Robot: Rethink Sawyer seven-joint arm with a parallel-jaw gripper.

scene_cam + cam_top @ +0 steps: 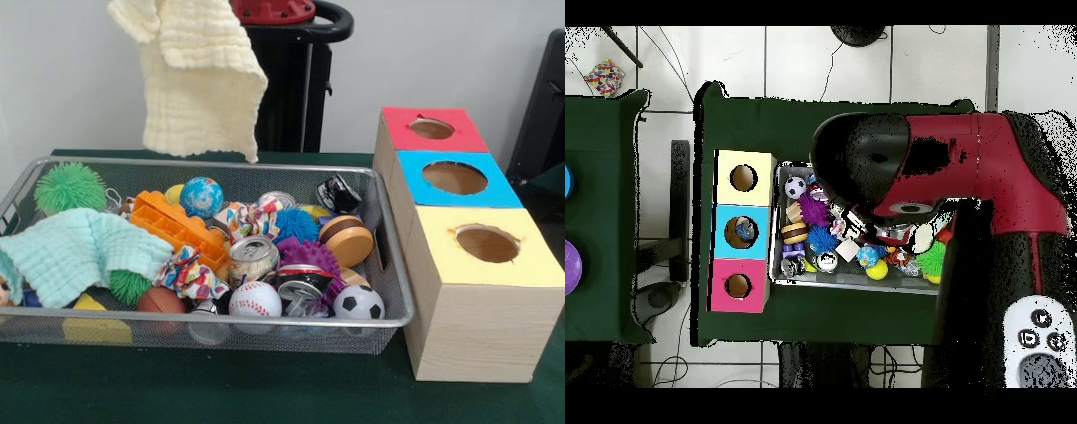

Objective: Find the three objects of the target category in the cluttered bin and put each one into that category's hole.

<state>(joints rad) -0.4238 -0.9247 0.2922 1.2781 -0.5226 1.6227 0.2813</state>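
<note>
Cloth lifted clear of the bin

Yellow cloth (196, 66) hangs above the wire bin (399, 291); grip hidden, fingers unreadable. Probably next: set it aside, search the exposed clutter.

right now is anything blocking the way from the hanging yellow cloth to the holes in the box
Nothing visible does. The pale yellow cloth hangs in the air above the bin, clear of the clutter. The red hole, blue hole and yellow hole all lie uncovered beside the bin.
</note>
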